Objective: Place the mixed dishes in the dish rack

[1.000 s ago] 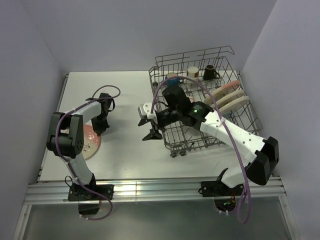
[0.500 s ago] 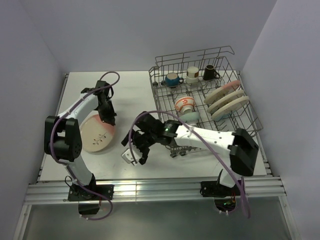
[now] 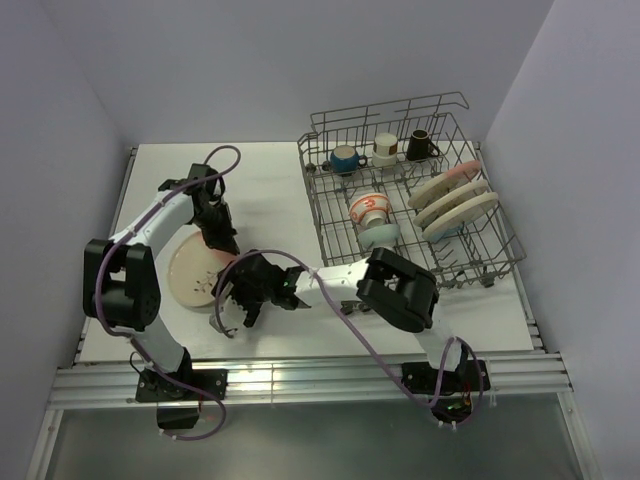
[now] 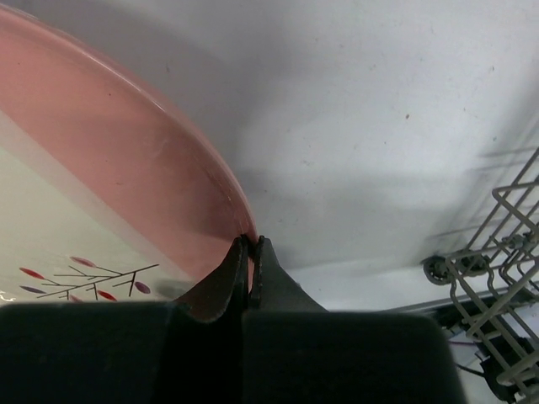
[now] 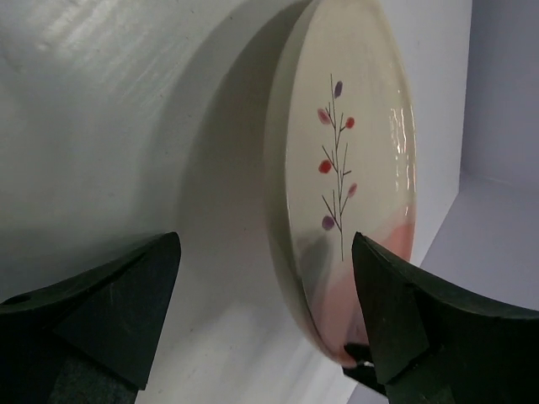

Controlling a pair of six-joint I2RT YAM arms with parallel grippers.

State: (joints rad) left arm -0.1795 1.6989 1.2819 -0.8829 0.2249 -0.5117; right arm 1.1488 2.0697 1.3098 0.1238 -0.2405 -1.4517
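A cream plate (image 3: 188,275) with a pink half and a leaf sprig is held tilted up off the table at the left. My left gripper (image 3: 225,243) is shut on its pink rim (image 4: 227,194), its jaws pinched together on the edge. Low at the plate's near right edge, my right gripper (image 3: 232,310) stands wide open. In the right wrist view the plate (image 5: 345,168) stands on edge, its lower rim between the spread fingers (image 5: 126,303), not gripped. The dish rack (image 3: 480,250) on the right holds three plates (image 3: 452,200), three mugs (image 3: 385,148), an orange-red bowl (image 3: 370,208) and a pale teal bowl (image 3: 382,236).
The white table (image 3: 270,190) has a raised rail along its front edge and grey walls close on three sides. The rack's near-left corner with a small wheel (image 4: 435,269) shows in the left wrist view. My right arm's purple cable loops over the table's front.
My right arm has swung from the rack leftward across the table to the plate, its jaws now wide open. My left arm has raised the plate from flat on the table to a tilt.
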